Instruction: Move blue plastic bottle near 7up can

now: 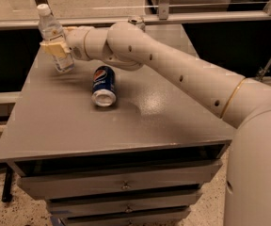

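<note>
The blue plastic bottle (52,32) is clear with a white cap. It stands at the far left of the grey table (79,121) and leans with its top to the left. My gripper (56,49) is shut around its middle, with the pale yellow fingers (51,46) on both sides. Its base is at or just above the table top. Only the pale top of the 7up can (136,20) shows at the back of the table; my arm hides the rest.
A dark blue Pepsi can (103,85) lies on its side in the middle of the table, open end toward the front. My arm (173,67) crosses the table from the right. Drawers (123,185) are below the front edge. A rail (196,17) runs behind.
</note>
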Action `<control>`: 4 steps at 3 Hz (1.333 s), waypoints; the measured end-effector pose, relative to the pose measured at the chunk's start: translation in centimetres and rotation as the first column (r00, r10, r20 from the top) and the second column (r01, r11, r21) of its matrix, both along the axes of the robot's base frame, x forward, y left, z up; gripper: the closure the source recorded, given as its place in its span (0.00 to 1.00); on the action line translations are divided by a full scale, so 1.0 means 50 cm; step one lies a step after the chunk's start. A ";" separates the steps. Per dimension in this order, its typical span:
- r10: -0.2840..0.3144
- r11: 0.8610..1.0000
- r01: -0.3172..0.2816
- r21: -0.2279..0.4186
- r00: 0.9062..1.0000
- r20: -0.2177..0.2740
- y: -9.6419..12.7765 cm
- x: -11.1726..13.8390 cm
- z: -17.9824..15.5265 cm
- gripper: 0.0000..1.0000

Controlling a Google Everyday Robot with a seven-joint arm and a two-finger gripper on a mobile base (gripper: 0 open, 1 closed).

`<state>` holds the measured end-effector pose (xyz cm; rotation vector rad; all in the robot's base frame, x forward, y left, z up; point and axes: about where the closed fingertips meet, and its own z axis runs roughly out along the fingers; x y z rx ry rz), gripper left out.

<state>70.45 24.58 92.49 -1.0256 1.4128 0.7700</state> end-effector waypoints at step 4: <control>-0.408 0.912 0.405 0.054 0.912 0.041 -0.439 -0.160 0.147 1.00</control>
